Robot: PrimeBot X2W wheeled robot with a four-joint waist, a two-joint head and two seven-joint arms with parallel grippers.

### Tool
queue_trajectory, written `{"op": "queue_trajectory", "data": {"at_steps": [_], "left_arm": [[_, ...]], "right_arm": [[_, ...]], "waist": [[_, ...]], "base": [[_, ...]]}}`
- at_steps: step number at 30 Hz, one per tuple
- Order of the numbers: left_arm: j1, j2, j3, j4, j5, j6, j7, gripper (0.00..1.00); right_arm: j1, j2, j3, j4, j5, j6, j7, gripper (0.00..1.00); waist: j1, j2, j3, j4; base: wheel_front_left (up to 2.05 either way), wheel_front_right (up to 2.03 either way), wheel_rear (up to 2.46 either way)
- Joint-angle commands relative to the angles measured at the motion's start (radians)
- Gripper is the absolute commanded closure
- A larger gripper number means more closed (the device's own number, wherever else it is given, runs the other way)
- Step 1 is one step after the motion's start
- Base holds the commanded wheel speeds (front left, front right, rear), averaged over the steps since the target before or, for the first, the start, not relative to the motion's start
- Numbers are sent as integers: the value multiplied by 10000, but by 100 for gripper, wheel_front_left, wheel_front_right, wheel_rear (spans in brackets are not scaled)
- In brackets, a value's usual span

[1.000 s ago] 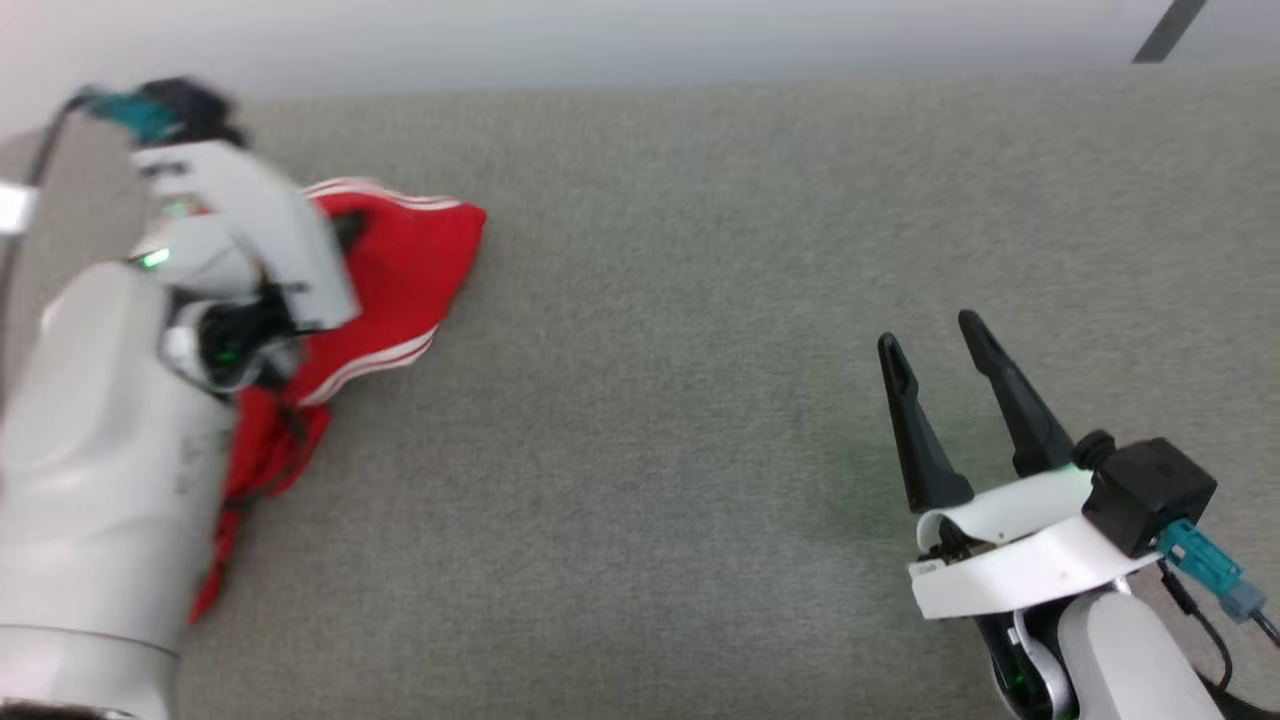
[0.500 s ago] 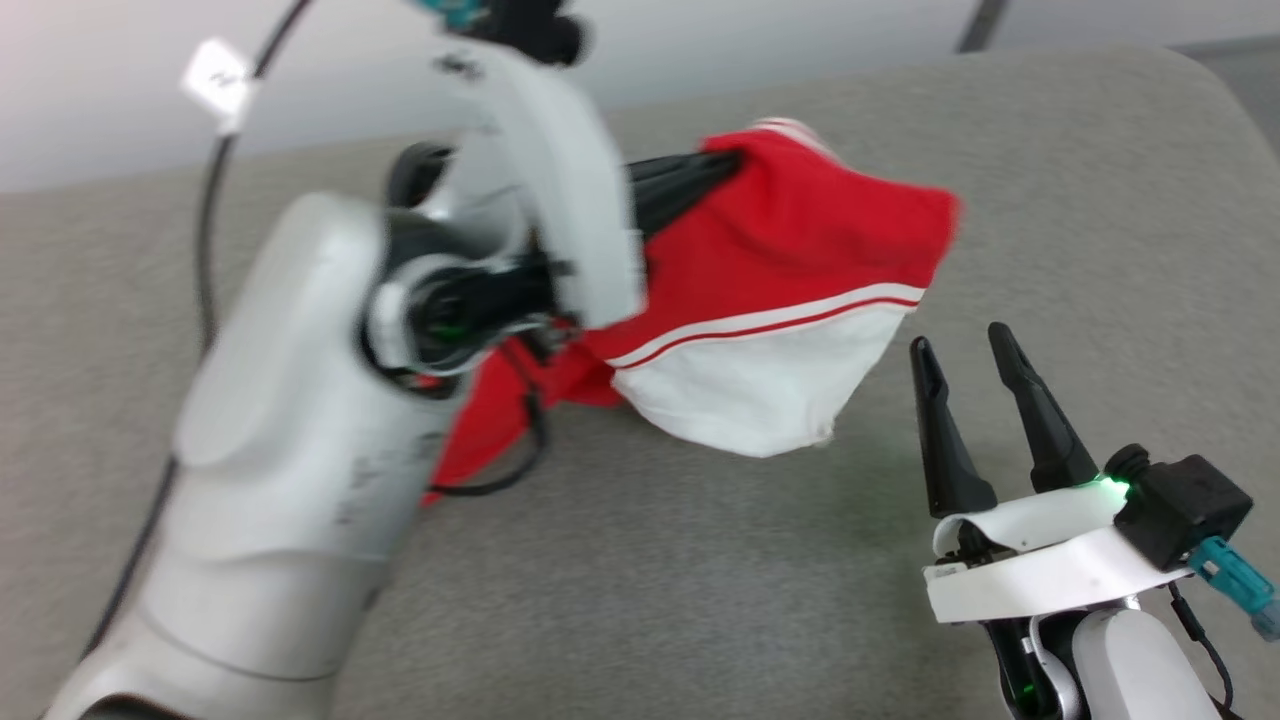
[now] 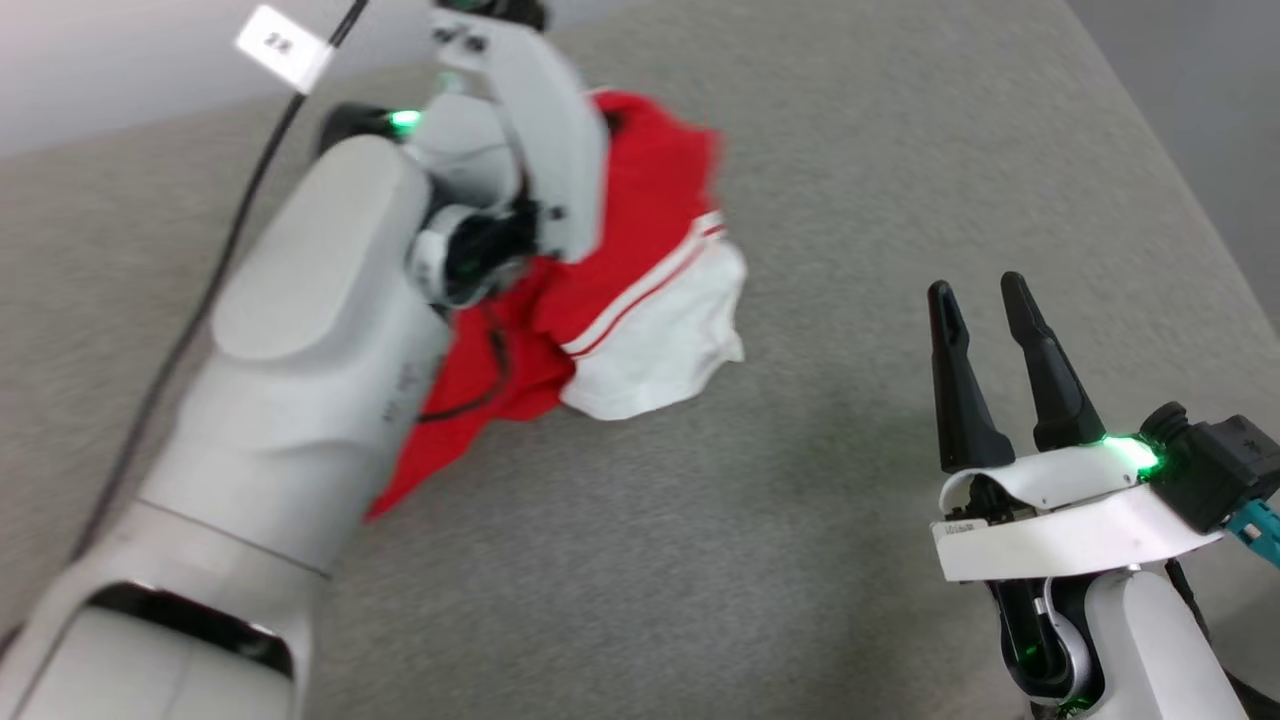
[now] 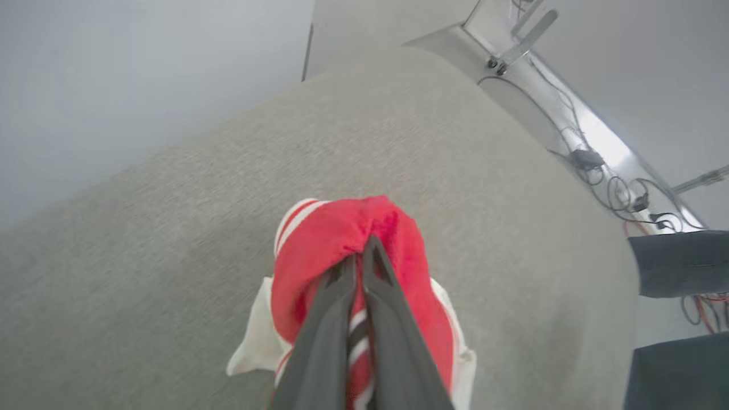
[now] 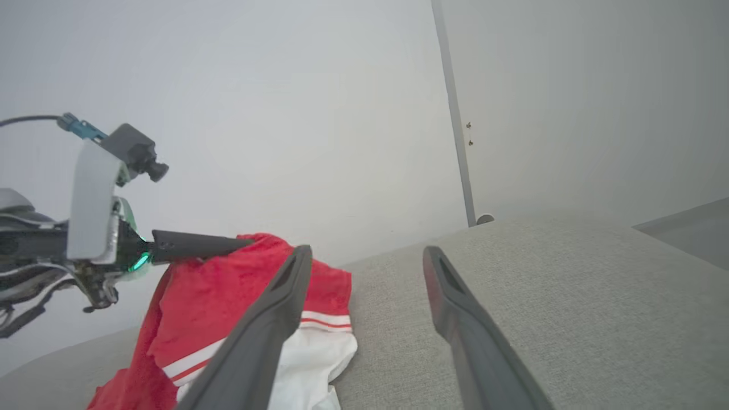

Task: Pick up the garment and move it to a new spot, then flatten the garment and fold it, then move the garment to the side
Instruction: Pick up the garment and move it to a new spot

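Forearms (image 3: 300, 330): white, rounded shells
Fingers (image 3: 960, 390): long, dark, tapering (matte)
Cable (image 3: 215, 290): black, carrying white tag (image 3: 283, 45)
Wrist lights (image 3: 1130, 452): green

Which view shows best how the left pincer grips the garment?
Left wrist view: the left pincer is shut on a fold of the garment, close up. Right wrist view gives it side-on; head view, blurred beside the forearm.

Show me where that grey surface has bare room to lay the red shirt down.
The grey surface lies bare between the garment and the right tool, along the near stretch in front of them, and in the far corner beyond the right tool. It is crowded at the left, where the left tool grips the garment.
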Motion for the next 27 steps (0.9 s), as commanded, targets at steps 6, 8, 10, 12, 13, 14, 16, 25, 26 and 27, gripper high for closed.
{"op": "queue_trajectory", "data": {"at_steps": [6, 8, 10, 12, 13, 14, 16, 25, 26, 27], "left_arm": [[-306, 506, -1142, 1998, 796, -388, 348, 100], [-243, 653, -1712, 2314, 871, -454, 822, 100], [10, 747, -2360, 2247, 615, -474, 1327, 100], [148, 953, -2906, 2150, 395, -480, 1731, 100], [184, 1063, -3193, 2086, 333, -482, 1838, 100], [203, 1188, -3455, 2056, 290, -472, 1879, 100], [266, 1385, -3974, 2019, 221, -460, 1967, 100], [145, 1401, -4729, 1927, -770, -463, 822, 68], [63, 1344, -4729, 1864, -893, -463, 608, 24], [-12, 1288, -4744, 1761, -1037, -466, 419, 3]], "right_arm": [[-243, 40, 56, -20, 384, 1, -9, 0], [-271, 41, 32, -26, 464, 1, -9, 0], [-285, 42, 14, -31, 515, 1, -9, 0], [-301, 43, 14, -35, 545, 1, -9, 0], [-303, 42, 12, -46, 559, 1, -9, 0], [-313, 40, 9, -51, 586, 1, -9, 0], [-331, 41, -1, -36, 606, 1, -9, 0], [-209, 36, -111, 70, 177, 1, -9, 0], [-163, 37, -122, 98, 74, 1, -9, 0], [-116, 35, -132, 126, -30, 1, -9, 0]], "waist": [[0, -1, 1041, -1296], [0, -1, 1122, -1417], [0, -1, 1200, -1501], [0, -1, 1266, -1551], [0, -1, 1294, -1566], [0, -1, 1319, -1576], [0, -1, 1341, -1577], [0, -1, 927, -1046], [0, -1, 823, -916], [0, -1, 711, -777]], "base": [[0, 0, 0], [0, 0, 0], [0, 0, 0], [0, 0, 0], [0, 0, 0], [0, 0, 0], [0, 0, 0], [0, 0, 0], [0, 0, 0], [0, 0, 0]]}}
